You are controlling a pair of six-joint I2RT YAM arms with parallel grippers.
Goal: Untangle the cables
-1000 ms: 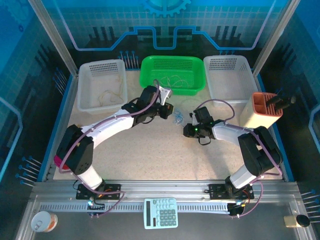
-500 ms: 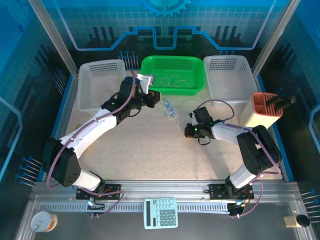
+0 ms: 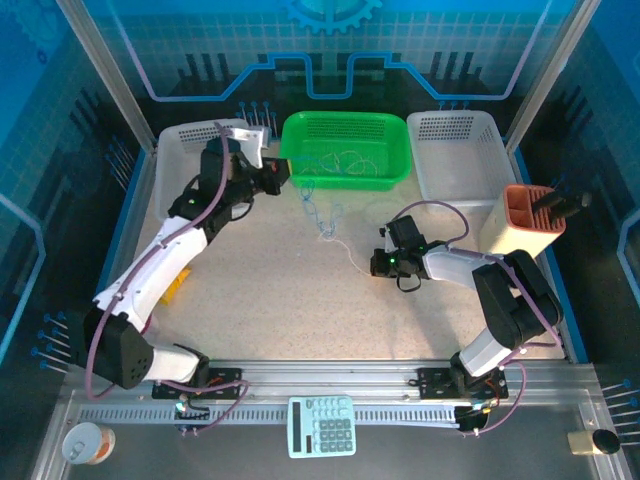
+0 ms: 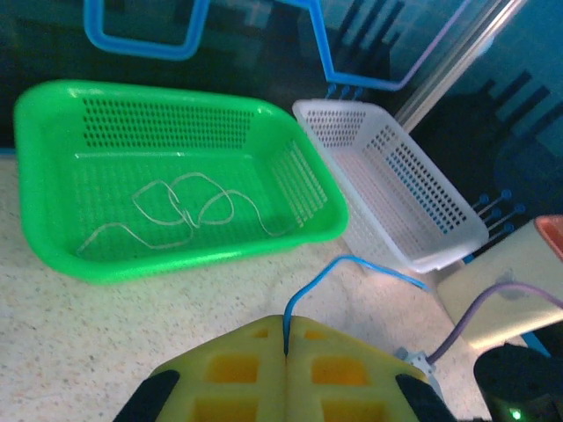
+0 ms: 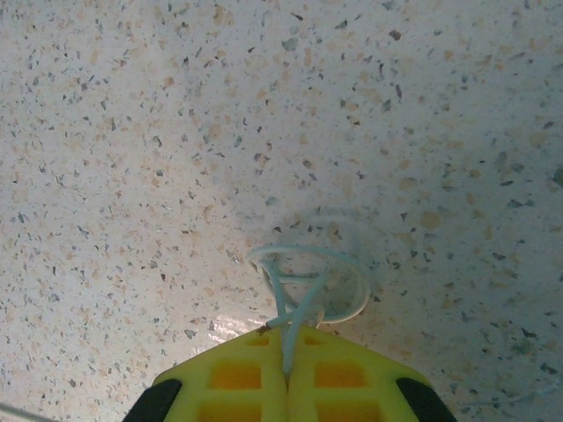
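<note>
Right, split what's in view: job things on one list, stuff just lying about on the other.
Job:
- blue cable, in the shut left gripper
- pale cable, in the shut right gripper
- loose cable in the green basket

Lying about:
- calculator
- pen holder
- can

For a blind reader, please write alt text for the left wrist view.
The left gripper, shut, pinches a blue cable. Behind it, a green basket holds a whitish cable; a white basket stands to its right.
</note>
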